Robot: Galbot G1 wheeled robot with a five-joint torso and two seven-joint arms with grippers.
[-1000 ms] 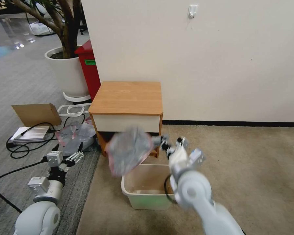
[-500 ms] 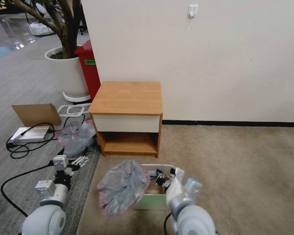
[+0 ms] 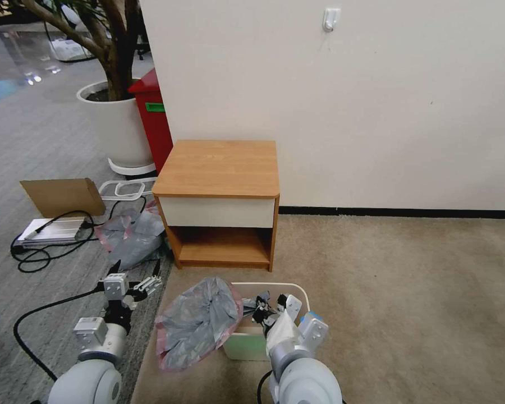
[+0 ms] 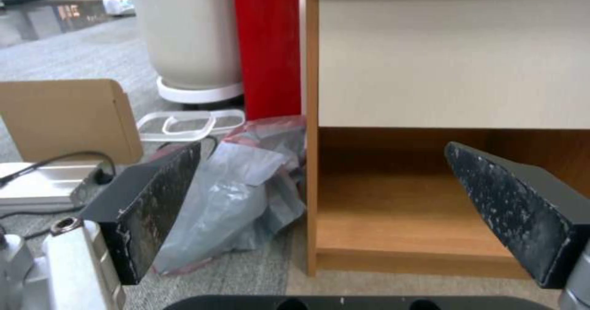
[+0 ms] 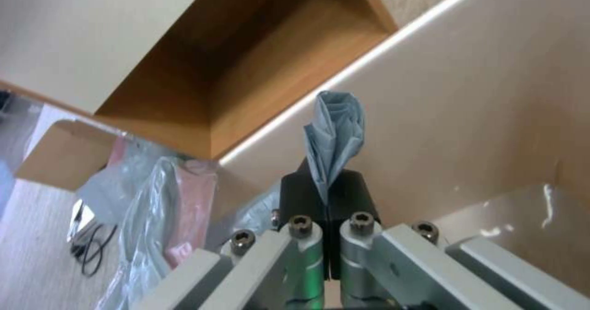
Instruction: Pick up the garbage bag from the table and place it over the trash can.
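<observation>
The right claw [image 3: 259, 310] is pinching a gathered fold of the garbage bag [image 3: 199, 322], fingers squeezed tight together on the thin grey plastic, and it's hanging just over the near-left part of the trash can [image 3: 297, 290]. In the right wrist view you can see that pleated bit of bag [image 5: 335, 135] sticking up out of the closed black fingers [image 5: 301, 197], with the cream inner wall of the bin [image 5: 479, 116] right behind it. Most of the bag is billowing out to the left of the bin, draping over its left rim and down toward the carpet, pink-red edge showing along the bottom. The tabletop [image 3: 219, 167] of the little nightstand is sitting just behind the bin against the wall. The left claw [image 3: 133, 274] is hovering low over the grey floor off to the left, fingers spread wide and gripping nothing; the left wrist view is looking between the two black pads [image 4: 154, 208] at the nightstand's lower shelf [image 4: 399, 213] and at the other plastic heap [image 4: 246, 185] lying beside its leg.
</observation>
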